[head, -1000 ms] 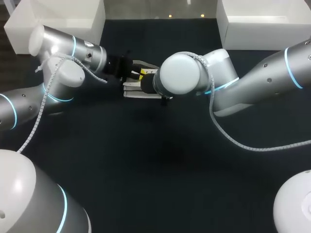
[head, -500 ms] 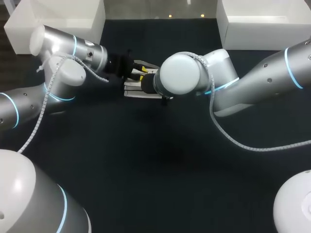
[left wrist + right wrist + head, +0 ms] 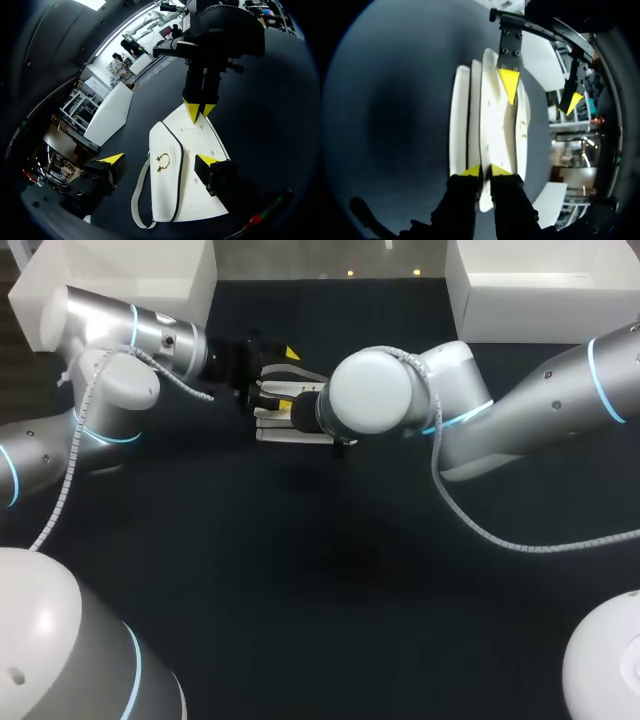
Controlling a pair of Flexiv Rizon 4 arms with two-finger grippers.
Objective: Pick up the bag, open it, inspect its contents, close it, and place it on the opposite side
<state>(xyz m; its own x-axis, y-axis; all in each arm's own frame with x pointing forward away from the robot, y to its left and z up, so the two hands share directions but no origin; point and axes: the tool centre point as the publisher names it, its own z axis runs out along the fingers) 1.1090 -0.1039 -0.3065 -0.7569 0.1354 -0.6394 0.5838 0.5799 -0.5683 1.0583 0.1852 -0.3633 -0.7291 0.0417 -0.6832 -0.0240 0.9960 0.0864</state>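
Flat white bag, smooth like leather, with black-piped flap, gold ring clasp and thin looped strap, lying on dark table toward 11 o'clock. Pinched at its edge by right gripper. Straddled from above by left gripper, spread wide, holding nothing.

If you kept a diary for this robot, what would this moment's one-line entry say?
stage: gripping bag | right gripper: shut on bag's edge | left gripper: open, fingers either side of bag | bag: flat on table

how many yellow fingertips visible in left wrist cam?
4. Two on the left gripper, wide apart by the bag; two on the right gripper, pinched at its far edge. None hidden.
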